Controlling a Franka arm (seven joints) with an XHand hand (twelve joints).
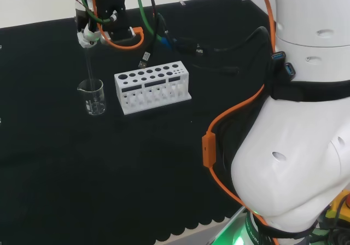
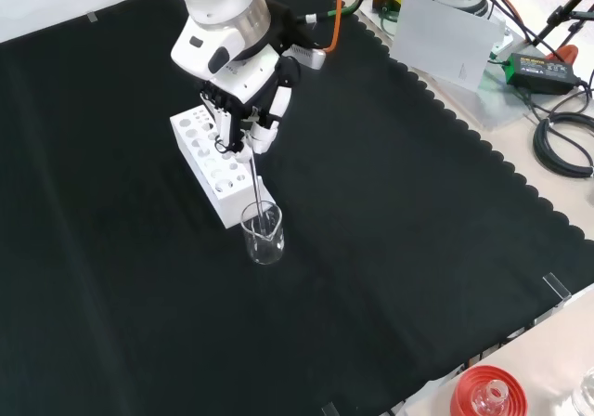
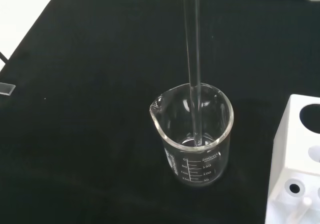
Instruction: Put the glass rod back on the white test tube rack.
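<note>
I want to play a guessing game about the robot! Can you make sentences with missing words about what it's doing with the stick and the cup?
1. The hand holds the top of a glass ____.
2. The lower end of the glass rod is inside a clear ____.
3. The test tube rack next to the beaker is the colour ____.
4. The cloth on the bench is ____.

Missing words: rod; beaker; white; black

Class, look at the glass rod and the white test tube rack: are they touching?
Apart. In the head view the glass rod stands in the beaker, with black cloth between it and the rack.
</note>
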